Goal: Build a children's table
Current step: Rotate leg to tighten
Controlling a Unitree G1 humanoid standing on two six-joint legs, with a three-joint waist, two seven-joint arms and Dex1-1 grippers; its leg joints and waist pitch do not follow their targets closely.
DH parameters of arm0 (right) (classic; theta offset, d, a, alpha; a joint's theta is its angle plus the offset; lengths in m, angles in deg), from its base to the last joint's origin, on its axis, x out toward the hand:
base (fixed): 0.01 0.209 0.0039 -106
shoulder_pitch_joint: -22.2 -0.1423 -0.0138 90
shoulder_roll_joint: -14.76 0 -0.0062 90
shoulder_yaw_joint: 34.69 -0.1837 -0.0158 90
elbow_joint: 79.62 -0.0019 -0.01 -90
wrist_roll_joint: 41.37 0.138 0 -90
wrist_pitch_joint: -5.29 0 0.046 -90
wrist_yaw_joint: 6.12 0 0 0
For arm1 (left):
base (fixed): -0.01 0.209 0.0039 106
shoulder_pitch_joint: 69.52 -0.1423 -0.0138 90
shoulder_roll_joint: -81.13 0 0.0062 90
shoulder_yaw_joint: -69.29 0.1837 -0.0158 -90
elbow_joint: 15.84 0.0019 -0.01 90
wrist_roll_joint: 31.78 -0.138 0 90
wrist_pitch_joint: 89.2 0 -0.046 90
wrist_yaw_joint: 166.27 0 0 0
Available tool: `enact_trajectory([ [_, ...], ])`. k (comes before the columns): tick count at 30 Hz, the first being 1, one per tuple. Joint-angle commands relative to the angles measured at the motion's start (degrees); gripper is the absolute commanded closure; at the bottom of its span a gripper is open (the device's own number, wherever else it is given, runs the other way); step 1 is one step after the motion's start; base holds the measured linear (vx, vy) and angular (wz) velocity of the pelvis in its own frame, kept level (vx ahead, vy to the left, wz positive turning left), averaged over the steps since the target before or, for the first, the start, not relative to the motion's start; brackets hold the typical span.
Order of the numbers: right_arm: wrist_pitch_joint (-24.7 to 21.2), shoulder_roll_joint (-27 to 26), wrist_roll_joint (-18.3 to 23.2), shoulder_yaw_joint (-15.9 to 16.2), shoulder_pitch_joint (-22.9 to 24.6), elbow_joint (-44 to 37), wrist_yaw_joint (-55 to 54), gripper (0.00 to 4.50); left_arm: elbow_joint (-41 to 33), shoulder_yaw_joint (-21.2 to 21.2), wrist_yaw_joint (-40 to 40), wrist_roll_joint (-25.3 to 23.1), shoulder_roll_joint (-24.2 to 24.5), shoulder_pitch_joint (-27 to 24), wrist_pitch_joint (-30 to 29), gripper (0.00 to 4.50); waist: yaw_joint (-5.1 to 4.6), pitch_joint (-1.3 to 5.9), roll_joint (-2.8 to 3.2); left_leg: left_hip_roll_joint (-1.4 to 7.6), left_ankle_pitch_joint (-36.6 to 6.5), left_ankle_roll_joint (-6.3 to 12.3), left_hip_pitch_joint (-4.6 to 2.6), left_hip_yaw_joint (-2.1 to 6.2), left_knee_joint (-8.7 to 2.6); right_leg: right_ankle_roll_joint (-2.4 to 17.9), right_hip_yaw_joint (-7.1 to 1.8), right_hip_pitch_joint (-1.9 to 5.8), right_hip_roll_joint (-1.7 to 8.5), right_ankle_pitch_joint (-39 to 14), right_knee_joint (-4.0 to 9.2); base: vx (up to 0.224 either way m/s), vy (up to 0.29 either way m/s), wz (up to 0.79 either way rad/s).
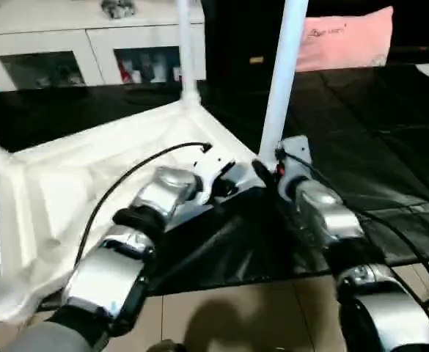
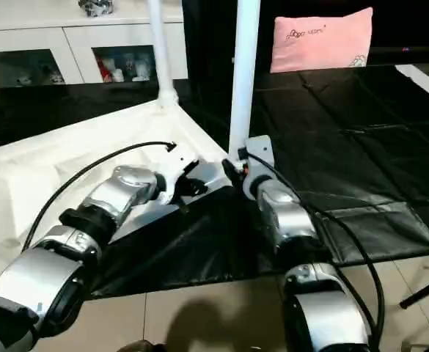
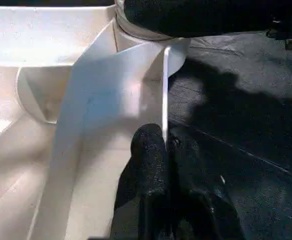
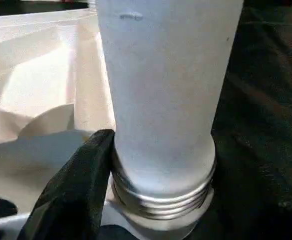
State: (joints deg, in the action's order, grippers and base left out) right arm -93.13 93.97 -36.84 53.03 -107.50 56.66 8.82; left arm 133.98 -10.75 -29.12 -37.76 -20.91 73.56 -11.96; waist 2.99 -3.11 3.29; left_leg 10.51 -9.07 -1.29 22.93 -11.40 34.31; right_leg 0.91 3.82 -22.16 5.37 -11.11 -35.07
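My left gripper (image 3: 165, 150) pinched the tabletop (image 3: 46, 35) rim; my right gripper (image 4: 136, 200) clasped the leg (image 4: 165, 90) base.

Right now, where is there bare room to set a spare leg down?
Free: the black mat right of the near leg, up to the pink pillow. Crowded: the tabletop corner where both grippers, left and right, work.

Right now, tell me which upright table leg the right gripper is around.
The nearer leg, at the tabletop's near corner; the right gripper brackets its threaded base. The other leg stands farther back, untouched.
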Motion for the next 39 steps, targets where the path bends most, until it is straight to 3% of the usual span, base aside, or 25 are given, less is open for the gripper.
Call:
enact_trajectory([
  [1, -1.65, -4.30, 0.41, 2.74, 1.24, 2.04, 3.10, 1.24, -1.15, 0.07, 2.17, 0.07, -0.57, 3.06, 3.27, 4.50, 0.18, 4.53, -0.28, 2.27, -12.53, 2.82, -1.52, 1.60, -3.99, 13.62, -2.08, 2.32, 3.59, -4.93, 4.25, 0.000, 0.000, 0.00],
  [3, -0.65, -4.03, -0.09, 2.82, 1.36, 1.88, 2.71, 1.10, -1.04, 0.48, 1.97, -0.53, -0.22, 2.93, 3.39, 4.50, 0.29, 4.57, -0.21, 2.40, -10.57, 4.00, -1.46, 1.59, -3.89, 14.30, -1.96, 2.37, 3.54, -1.89, 3.92, 0.000, 0.000, 0.00],
  [5, 0.67, -3.37, -0.61, 3.25, 2.17, 0.65, 3.02, 0.88, -0.66, 0.94, 1.75, -1.29, 0.30, 2.71, 4.28, 4.50, 0.24, 4.46, -0.15, 2.42, -11.22, 4.17, -1.41, 1.55, -3.96, 14.46, -1.92, 2.37, 3.60, -2.57, 3.99, 0.000, 0.000, 0.00],
  [7, 1.69, -2.95, -1.16, 3.55, 2.65, -0.03, 3.09, 0.67, -0.15, 1.17, 1.60, -1.66, 0.55, 2.67, 5.03, 4.50, 0.23, 4.32, -0.16, 2.50, -12.91, 3.59, -1.57, 1.60, -4.12, 14.05, -1.94, 2.30, 3.60, -5.04, 4.29, 0.000, 0.000, 0.00],
  [10, 0.83, -1.16, 0.87, 3.09, 6.74, -7.30, 6.59, 0.47, 0.67, 1.79, 0.25, -2.33, 1.91, 2.03, 6.73, 4.50, 0.16, 4.21, 0.41, 2.59, -15.92, 2.27, -1.76, 1.78, -4.49, 12.86, -2.05, 2.35, 3.42, -6.58, 4.49, 0.000, 0.000, 0.00],
  [14, 0.25, 2.01, 1.01, 3.18, 11.99, -15.55, 8.52, 0.06, 1.23, 2.65, -2.60, -2.98, 3.45, 1.02, 10.24, 4.50, 0.01, 4.15, 0.11, 2.56, -15.90, 2.45, -1.56, 1.76, -4.50, 13.19, -2.08, 2.40, 3.51, -6.10, 4.56, 0.000, 0.000, 0.00],
  [15, 0.25, 2.01, 1.01, 3.18, 11.99, -15.55, 8.52, 0.06, 1.23, 2.65, -2.60, -2.98, 3.45, 1.02, 10.24, 4.50, 0.01, 4.15, 0.11, 2.56, -15.90, 2.45, -1.56, 1.76, -4.50, 13.19, -2.08, 2.40, 3.51, -6.10, 4.56, 0.000, 0.000, 0.00],
  [16, -0.42, 3.78, 2.60, 3.06, 15.36, -21.69, 11.15, 0.06, 1.78, 3.85, -4.94, -3.87, 4.76, 0.56, 13.88, 4.50, 0.25, 4.12, -0.11, 2.53, -14.61, 3.24, -1.44, 1.75, -4.39, 12.70, -2.14, 2.53, 3.52, -5.75, 4.71, 0.000, 0.000, 0.00],
  [20, -1.40, 5.76, 5.39, 3.34, 19.80, -31.36, 15.74, 0.06, 3.05, 5.32, -8.12, -5.12, 6.51, 0.34, 19.56, 4.50, 0.70, 4.39, -0.03, 2.73, -12.00, 4.81, -1.41, 1.73, -4.22, 12.63, -2.17, 2.41, 3.51, -1.98, 4.18, 0.000, 0.000, 0.00],
  [24, -2.76, 7.21, 6.93, 3.76, 22.74, -38.20, 18.39, 0.06, 4.21, 6.00, -8.98, -5.86, 7.41, 0.50, 21.95, 4.50, 0.98, 4.12, 0.07, 2.95, -14.37, 3.88, -1.75, 1.69, -4.49, 12.35, -2.23, 2.06, 3.59, -6.29, 4.57, 0.000, 0.000, 0.00],
  [26, -3.58, 8.34, 6.74, 4.57, 24.11, -40.93, 19.05, 0.06, 5.03, 4.90, -7.83, -5.16, 7.37, 0.76, 21.89, 4.50, 1.19, 4.11, 0.26, 3.06, -14.91, 2.93, -1.92, 1.74, -4.63, 12.22, -2.28, 1.92, 3.49, -6.61, 4.58, 0.000, 0.000, 0.00],
  [29, -5.05, 9.42, 6.56, 5.17, 26.35, -45.00, 18.95, 0.06, 5.53, -0.82, -5.76, 0.54, 6.51, 1.30, 18.56, 4.50, 1.39, 4.10, 0.17, 2.75, -15.28, 2.13, -1.79, 1.61, -4.55, 12.42, -2.33, 2.01, 3.56, -6.19, 4.51, 0.000, 0.000, 0.00],
  [30, -5.05, 9.42, 6.56, 5.17, 26.35, -45.00, 18.95, 0.00, 5.53, -0.82, -5.76, 0.54, 6.51, 1.30, 18.56, 4.07, 1.41, 4.05, 0.06, 2.72, -15.21, 2.18, -1.69, 1.60, -4.54, 12.38, -2.36, 2.03, 3.58, -6.28, 4.53, 0.000, 0.000, 0.00],
  [33, -6.16, 9.57, 6.73, 4.81, 28.33, -48.44, 18.17, 0.00, 2.55, -7.78, -7.13, 8.25, 6.25, 0.79, 14.74, 3.96, 1.65, 4.37, -0.22, 2.71, -12.86, 2.81, -1.43, 1.62, -4.22, 13.16, -2.33, 2.17, 3.78, -3.89, 3.99, 0.000, 0.000, 0.00],
  [35, -5.84, 8.80, 5.20, 3.65, 29.42, -49.62, 14.58, 0.00, -2.67, -11.10, -7.31, 12.50, 6.48, -1.57, 12.11, 3.74, 1.64, 4.27, -0.60, 2.70, -11.94, 3.73, -1.31, 1.49, -4.13, 13.70, -2.27, 1.97, 3.75, -3.27, 3.96, 0.000, 0.000, 0.00],
  [36, -6.11, 8.34, 5.23, 2.97, 29.94, -49.98, 13.24, 0.00, -5.54, -11.79, -7.22, 13.61, 6.64, -3.19, 11.26, 3.59, 1.57, 4.18, -1.10, 2.66, -11.58, 4.20, -1.23, 1.37, -4.14, 13.68, -2.23, 1.88, 3.66, -4.00, 4.06, 0.000, 0.000, 0.00],
  [39, -6.97, 7.54, 6.14, 1.55, 31.26, -50.99, 10.96, 0.00, -15.18, -13.67, -5.11, 16.05, 6.48, -8.50, 7.17, 3.53, 1.59, 3.98, -0.66, 2.83, -11.99, 4.62, -1.29, 1.35, -4.20, 12.73, -2.31, 1.75, 3.61, -7.95, 4.24, 0.000, 0.000, 0.00],
])
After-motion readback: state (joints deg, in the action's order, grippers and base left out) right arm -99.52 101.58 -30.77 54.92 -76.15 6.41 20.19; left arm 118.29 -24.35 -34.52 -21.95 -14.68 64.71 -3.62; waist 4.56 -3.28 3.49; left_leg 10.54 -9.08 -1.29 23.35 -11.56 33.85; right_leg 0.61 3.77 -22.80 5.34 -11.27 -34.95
